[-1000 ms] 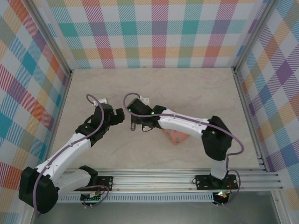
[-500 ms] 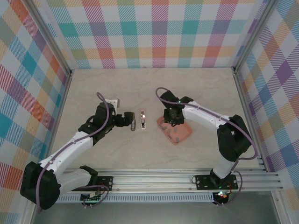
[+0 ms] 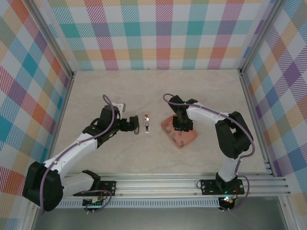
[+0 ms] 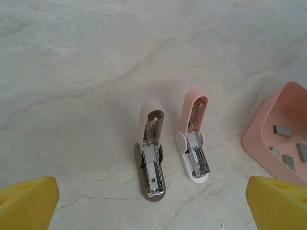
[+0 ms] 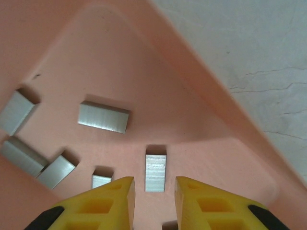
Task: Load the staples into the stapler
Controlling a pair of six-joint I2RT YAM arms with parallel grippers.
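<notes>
Two small staplers lie open side by side on the table: a brown-based one (image 4: 152, 165) (image 3: 136, 124) and a pink-and-white one (image 4: 194, 148) (image 3: 147, 122), both with their metal channels exposed. My left gripper (image 4: 153, 206) (image 3: 128, 123) is wide open just short of them and touches neither. The salmon-pink tray (image 5: 144, 62) (image 3: 190, 138) (image 4: 268, 143) holds several grey staples (image 5: 103, 117) (image 4: 282, 130). My right gripper (image 5: 153, 182) (image 3: 181, 126) is down inside the tray. Its yellow fingers (image 5: 108, 203) stand narrowly apart on either side of one staple strip (image 5: 155, 170), with a gap on both sides.
The tray's raised wall (image 5: 225, 115) rises close to the right of my right fingers, with other strips (image 5: 56, 170) to their left. Checkered walls (image 3: 163, 33) enclose the table on three sides.
My right arm swung from over the staplers to the tray and came down into it, jaws narrowing. My left gripper moved right, up to the staplers.
</notes>
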